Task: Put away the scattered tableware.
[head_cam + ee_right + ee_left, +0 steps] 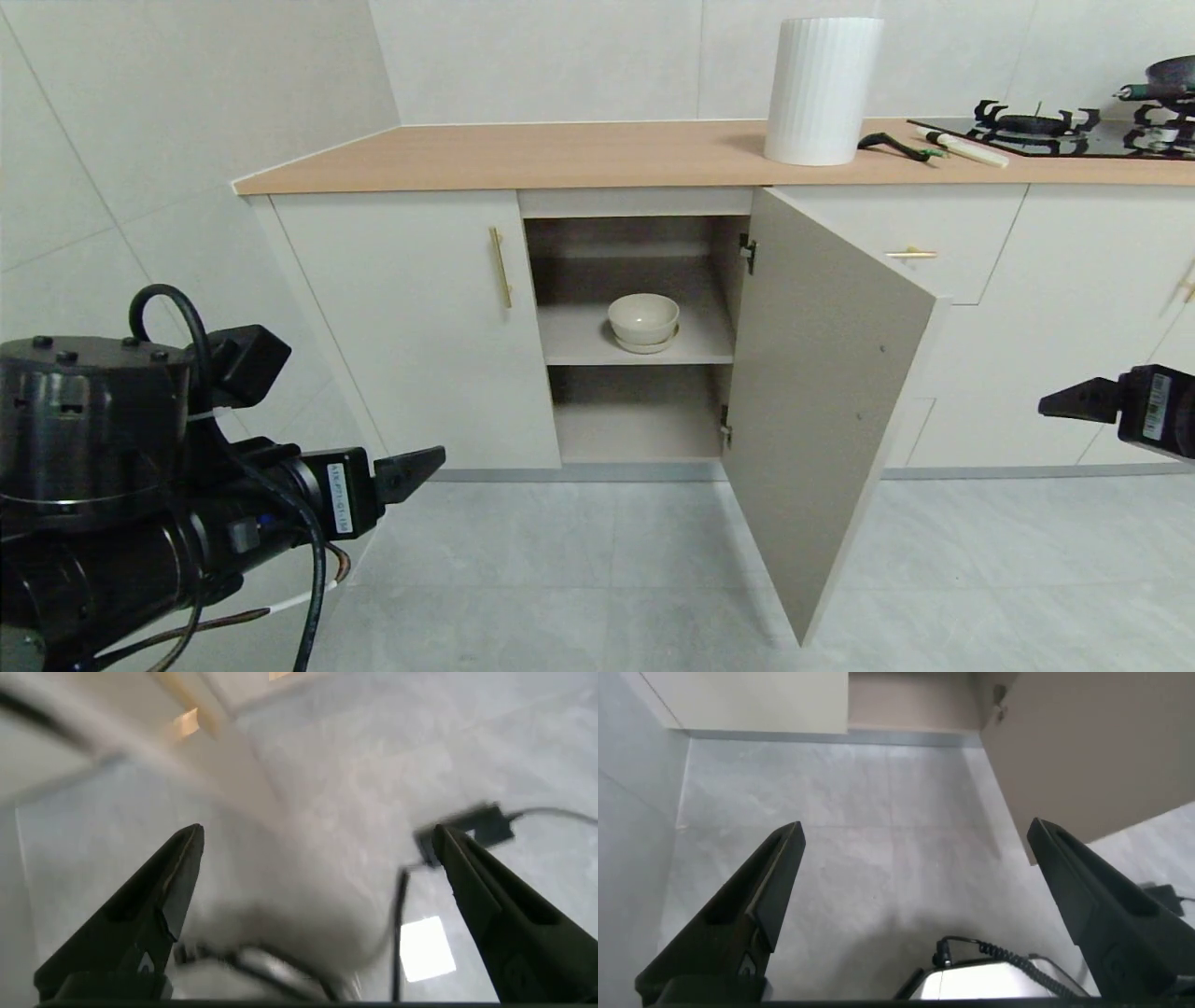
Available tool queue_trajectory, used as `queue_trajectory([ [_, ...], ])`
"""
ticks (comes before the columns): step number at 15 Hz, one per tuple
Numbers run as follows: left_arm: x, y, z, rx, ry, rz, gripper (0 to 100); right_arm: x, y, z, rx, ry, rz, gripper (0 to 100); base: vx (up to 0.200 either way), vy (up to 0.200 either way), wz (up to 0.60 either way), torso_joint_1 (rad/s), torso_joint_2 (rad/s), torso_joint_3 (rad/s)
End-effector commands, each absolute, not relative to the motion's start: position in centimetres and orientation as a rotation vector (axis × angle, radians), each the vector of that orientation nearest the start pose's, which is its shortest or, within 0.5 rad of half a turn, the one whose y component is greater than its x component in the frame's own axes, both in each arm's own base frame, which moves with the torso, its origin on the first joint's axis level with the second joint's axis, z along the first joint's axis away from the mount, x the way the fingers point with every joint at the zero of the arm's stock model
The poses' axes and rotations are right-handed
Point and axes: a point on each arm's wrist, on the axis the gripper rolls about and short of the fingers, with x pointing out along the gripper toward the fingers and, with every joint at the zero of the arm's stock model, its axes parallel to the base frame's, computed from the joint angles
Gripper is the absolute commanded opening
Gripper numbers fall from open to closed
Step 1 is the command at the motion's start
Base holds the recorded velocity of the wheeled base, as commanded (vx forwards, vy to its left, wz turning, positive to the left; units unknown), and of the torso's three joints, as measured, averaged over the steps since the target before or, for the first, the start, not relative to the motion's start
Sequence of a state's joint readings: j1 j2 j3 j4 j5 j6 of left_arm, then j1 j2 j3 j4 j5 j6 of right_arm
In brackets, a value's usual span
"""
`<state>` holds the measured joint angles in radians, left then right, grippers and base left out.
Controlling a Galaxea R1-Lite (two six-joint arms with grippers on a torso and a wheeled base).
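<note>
Beige crockery is sitting inside the open cupboard (635, 415) — a bowl (643, 315) is resting on a small plate (644, 346) on the middle shelf (579, 341), toward its front edge. The cabinet door (822, 401) is standing swung wide on the right of the opening, over the grey tiled floor (560, 551). The left gripper (915, 831) is hovering above the floor, off to the left of the cupboard and well apart from it, its two fingers (757, 896) spread wide with nothing between them. The right gripper (318, 835) is hanging out on the far right, beyond the open door, and its fingers are likewise gaping apart and holding nothing. Up on the wooden countertop (560, 154) a tall white ribbed canister (822, 89) is standing, and just beside it a couple of utensils (966, 147) are lying — close to the edge of a black gas hob (1036, 131).
</note>
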<state>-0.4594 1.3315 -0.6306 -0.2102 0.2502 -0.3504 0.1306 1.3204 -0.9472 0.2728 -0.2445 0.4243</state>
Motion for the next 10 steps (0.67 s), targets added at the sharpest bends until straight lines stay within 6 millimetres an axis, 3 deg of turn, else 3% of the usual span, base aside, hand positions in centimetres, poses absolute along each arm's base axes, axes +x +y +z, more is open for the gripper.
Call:
queue_trajectory([
  [1,18.3,-8.4,19.0,-0.176,0.485,-0.123,100,24.0,1.5,20.9,0.29,0.643,-0.293,100,0.0,0.0,0.0,0.0,0.0,0.0],
  [3,18.3,-8.3,18.9,-0.177,0.485,-0.117,100,28.4,1.8,19.4,0.258,0.612,-0.271,100,0.0,0.0,0.0,0.0,0.0,0.0],
  [5,18.3,-8.3,19.1,-0.18,0.475,-0.118,100,31.1,2.1,19.1,0.24,0.603,-0.261,100,0.0,0.0,0.0,0.0,0.0,0.0],
  [10,18.4,-8.2,19.8,-0.203,0.423,-0.123,100,35.1,2.5,18.1,0.202,0.615,-0.205,100,0.0,0.0,0.0,0.0,0.0,0.0],
])
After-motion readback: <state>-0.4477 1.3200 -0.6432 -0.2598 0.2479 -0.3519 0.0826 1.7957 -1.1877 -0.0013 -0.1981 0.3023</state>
